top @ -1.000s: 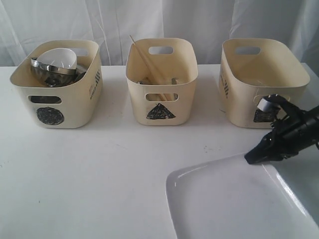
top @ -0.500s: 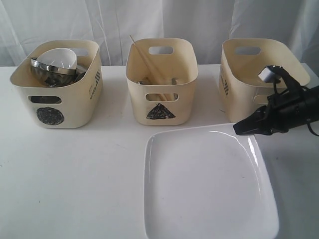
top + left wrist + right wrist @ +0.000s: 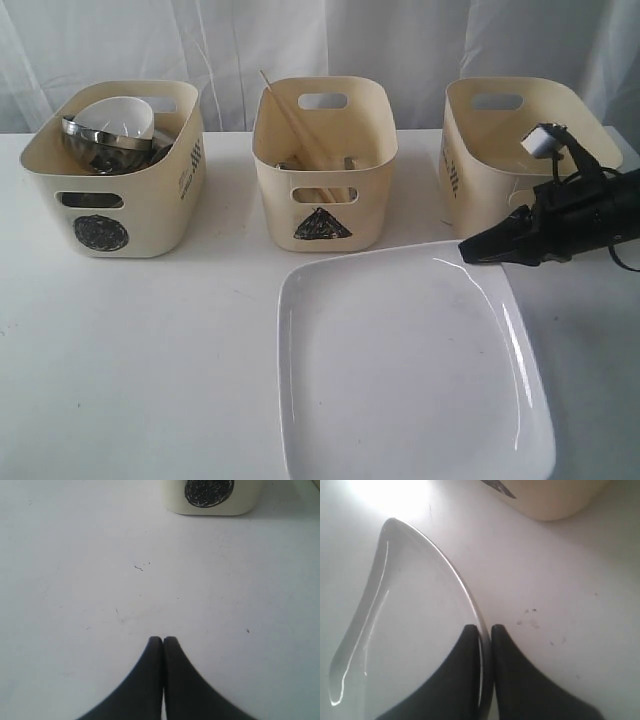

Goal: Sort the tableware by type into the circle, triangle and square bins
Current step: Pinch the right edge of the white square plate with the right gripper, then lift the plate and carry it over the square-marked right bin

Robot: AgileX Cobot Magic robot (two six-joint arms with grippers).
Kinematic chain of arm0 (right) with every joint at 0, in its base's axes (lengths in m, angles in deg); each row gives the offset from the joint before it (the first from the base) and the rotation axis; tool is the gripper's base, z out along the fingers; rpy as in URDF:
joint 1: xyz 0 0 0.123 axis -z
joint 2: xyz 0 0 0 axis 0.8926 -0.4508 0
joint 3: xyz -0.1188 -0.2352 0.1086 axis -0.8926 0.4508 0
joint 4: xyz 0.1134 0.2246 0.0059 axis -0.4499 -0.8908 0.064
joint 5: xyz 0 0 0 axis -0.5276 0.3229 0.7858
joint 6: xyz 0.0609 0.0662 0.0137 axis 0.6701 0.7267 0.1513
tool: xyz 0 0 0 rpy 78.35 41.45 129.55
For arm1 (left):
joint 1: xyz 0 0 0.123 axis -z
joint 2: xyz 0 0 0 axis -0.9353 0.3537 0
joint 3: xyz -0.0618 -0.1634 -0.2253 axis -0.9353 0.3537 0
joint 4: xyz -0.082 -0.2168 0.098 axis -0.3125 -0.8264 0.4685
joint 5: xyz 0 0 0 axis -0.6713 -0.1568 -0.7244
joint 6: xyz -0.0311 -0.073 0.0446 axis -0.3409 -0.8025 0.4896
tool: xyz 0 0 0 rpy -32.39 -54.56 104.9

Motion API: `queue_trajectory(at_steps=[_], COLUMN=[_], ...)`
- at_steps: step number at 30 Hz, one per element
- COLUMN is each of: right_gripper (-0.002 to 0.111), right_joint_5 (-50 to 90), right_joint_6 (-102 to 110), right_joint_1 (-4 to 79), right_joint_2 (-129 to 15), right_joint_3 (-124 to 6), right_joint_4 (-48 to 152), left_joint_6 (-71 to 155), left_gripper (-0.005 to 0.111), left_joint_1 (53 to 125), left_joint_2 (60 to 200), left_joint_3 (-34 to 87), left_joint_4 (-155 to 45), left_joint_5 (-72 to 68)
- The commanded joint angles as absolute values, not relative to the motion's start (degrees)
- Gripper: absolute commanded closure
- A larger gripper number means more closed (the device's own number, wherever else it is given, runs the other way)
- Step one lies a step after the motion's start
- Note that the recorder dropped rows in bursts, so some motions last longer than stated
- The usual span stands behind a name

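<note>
The jaws of the left gripper (image 3: 163,640) meet empty above the white table (image 3: 75,580), while those of the right gripper (image 3: 472,252) pinch the far rim of the large white rounded-square plate (image 3: 400,370), near the right-hand cream bin (image 3: 323,165).

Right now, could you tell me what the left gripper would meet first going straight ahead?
Only bare white table, then probably a corner of the cream circle-marked bin; it might miss.

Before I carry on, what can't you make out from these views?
Right-hand bin contents: exterior view, hidden by its front wall; its mark sits behind the right gripper.
Triangle bin cutlery: exterior view, mostly below the wall.
Plate near edge: exterior view, cut off by the frame bottom.
</note>
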State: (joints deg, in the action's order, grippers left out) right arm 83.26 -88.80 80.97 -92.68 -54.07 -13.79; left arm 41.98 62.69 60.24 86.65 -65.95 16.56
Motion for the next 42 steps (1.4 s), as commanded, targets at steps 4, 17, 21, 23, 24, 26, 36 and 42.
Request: queue_trajectory(at_steps=[4, 17, 21, 23, 24, 26, 36, 42], right_gripper=[0.108, 0.108, 0.108, 0.108, 0.108, 0.108, 0.108, 0.108], right_joint_5=[87.4, 83.4, 87.1, 87.1, 86.7, 86.6, 90.1, 90.1], right_joint_6=[-90.1, -87.0, -86.3, -82.8, -80.8, -75.6, -73.0, -68.6], right_joint_1=[80.9, 80.9, 80.9, 80.9, 80.9, 80.9, 80.9, 80.9], right_joint_2=[-92.2, -95.8, -93.9, -92.1, -91.4, -89.8, -84.8, -82.1], right_joint_3=[-54.0, -52.5, -52.8, -53.0, -53.3, -54.2, -56.6, -61.1], right_joint_4=[-17.0, -14.8, -21.9, -24.1, -24.2, -22.6, -17.0, -17.6], left_joint_6=[42.2, 42.2, 42.2, 42.2, 42.2, 42.2, 42.2, 42.2], left_gripper=[0.107, 0.107, 0.107, 0.107, 0.107, 0.107, 0.107, 0.107], left_joint_1=[62.6, 62.6, 62.6, 62.6, 62.6, 62.6, 62.6, 62.6], left_joint_2=[60.0, 60.0, 60.0, 60.0, 60.0, 60.0, 60.0, 60.0], left_joint_3=[87.1, 87.1, 87.1, 87.1, 87.1, 87.1, 87.1, 87.1], left_joint_4=[-66.3, -66.3, -66.3, -66.3, -66.3, -66.3, -66.3, -66.3], left_joint_5=[17.1, 17.1, 17.1, 17.1, 17.1, 17.1, 17.1, 17.1])
